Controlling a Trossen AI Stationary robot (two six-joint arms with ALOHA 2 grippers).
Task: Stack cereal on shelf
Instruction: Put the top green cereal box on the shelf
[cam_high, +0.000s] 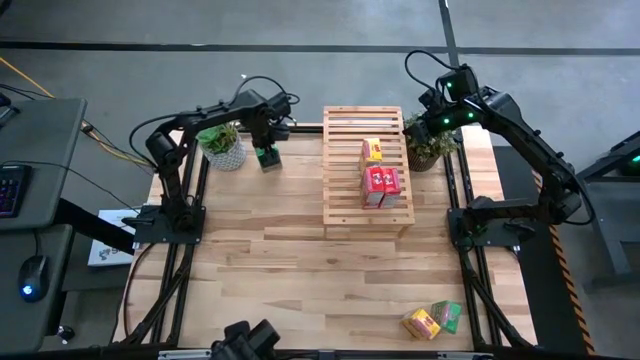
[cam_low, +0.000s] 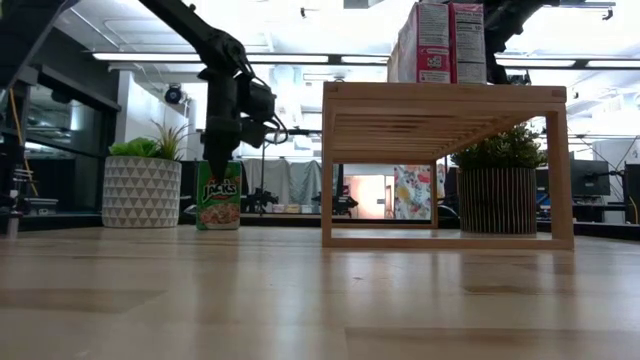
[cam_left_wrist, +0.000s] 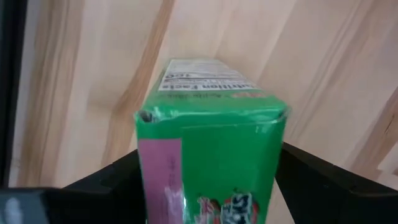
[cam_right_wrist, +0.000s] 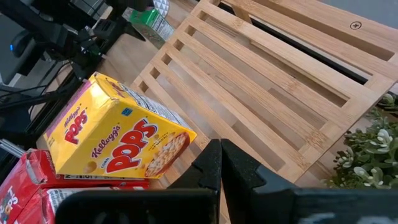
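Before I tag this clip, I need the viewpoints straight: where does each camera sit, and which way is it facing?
High view: overhead, straight down on the table, shelf and both arms.
Low view: tabletop height, level across to the shelf; left arm reaches down to the green cereal box.
Left wrist view: on the left arm, facing the green cereal box between the left gripper fingers.
Right wrist view: on the right arm, past the shut right gripper at the yellow cereal box on the shelf.
Shared: green box, in high, low and left wrist views.
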